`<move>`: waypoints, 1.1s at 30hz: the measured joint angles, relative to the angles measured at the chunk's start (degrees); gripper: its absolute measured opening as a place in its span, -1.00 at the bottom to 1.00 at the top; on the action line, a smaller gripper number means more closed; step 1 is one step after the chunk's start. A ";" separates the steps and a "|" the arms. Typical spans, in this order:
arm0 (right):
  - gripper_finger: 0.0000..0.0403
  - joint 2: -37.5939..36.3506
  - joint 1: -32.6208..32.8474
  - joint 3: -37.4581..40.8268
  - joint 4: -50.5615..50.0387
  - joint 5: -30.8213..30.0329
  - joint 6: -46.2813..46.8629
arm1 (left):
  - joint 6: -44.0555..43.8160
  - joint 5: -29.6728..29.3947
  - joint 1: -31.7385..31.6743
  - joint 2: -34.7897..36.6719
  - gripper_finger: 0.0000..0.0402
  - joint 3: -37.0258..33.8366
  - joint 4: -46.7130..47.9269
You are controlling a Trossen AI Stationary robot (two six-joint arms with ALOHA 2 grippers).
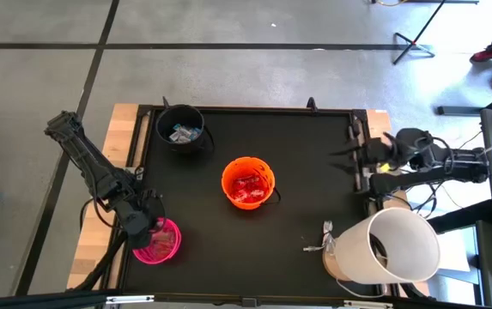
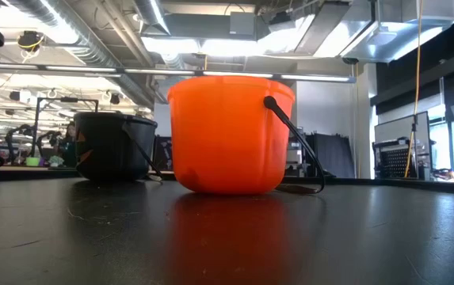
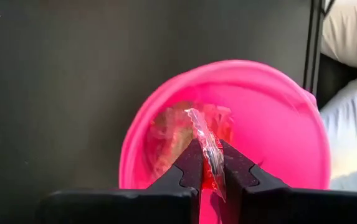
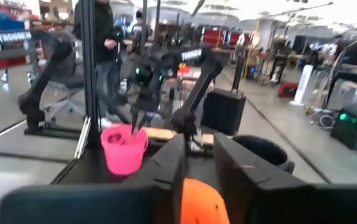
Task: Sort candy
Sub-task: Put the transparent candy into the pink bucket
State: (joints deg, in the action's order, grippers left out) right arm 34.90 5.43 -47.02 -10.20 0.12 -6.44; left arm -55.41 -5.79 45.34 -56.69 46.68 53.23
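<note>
the left gripper (image 3: 210, 163) hangs right over the pink bucket (image 1: 157, 241) at the near left of the surface (image 1: 297, 180), its fingers clamped on a candy (image 3: 207, 146) in a clear, reddish wrapper. the piece stands on edge between the fingers with its free end pointing down into the bucket's mouth, so i judge it is held there to be dropped in; something crinkled already lies at the bottom of that bucket, too blurred to name.

the right gripper (image 4: 198, 163) sits at the far right edge of the surface, well apart from all three buckets, nothing between its fingers; they stand a little apart, with a narrow gap showing. from its wrist the pink bucket and the left arm show across the surface, with people in the room behind.

more candy is already sorted: red packets (image 1: 247, 189) lie in the orange bucket (image 1: 248, 182) at mid-surface, and blue-and-white bars (image 1: 183, 133) in the black bucket (image 1: 180, 127) toward the far left. no loose candy shows on the bare surface.

a large white cylinder stands upright at the near right, beside the right arm. nothing stands between the left gripper and the pink bucket, so the drop looks clear; the orange bucket is well off to its side.
</note>
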 joint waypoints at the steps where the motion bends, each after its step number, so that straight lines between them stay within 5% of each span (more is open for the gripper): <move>1: -0.64 0.03 -1.15 0.62 -0.06 1.34 0.26 | 0.01 -0.67 0.00 0.00 -0.94 0.00 -0.01; 7: -0.97 -3.76 -7.73 9.40 4.43 8.36 1.54 | -0.13 -3.49 0.00 0.00 -0.94 0.00 -0.17; 16: -0.94 -17.54 -13.88 25.74 18.06 12.21 6.94 | 0.07 -4.21 0.00 0.00 -0.94 0.04 -3.04; 33: -0.97 -23.02 -13.70 33.87 9.67 9.53 8.33 | 0.05 -2.07 0.02 0.00 -0.88 0.07 -5.51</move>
State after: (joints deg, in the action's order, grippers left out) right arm 11.88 -8.27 -13.15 -0.53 9.65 1.89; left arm -55.35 -7.86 45.36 -56.69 46.74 47.72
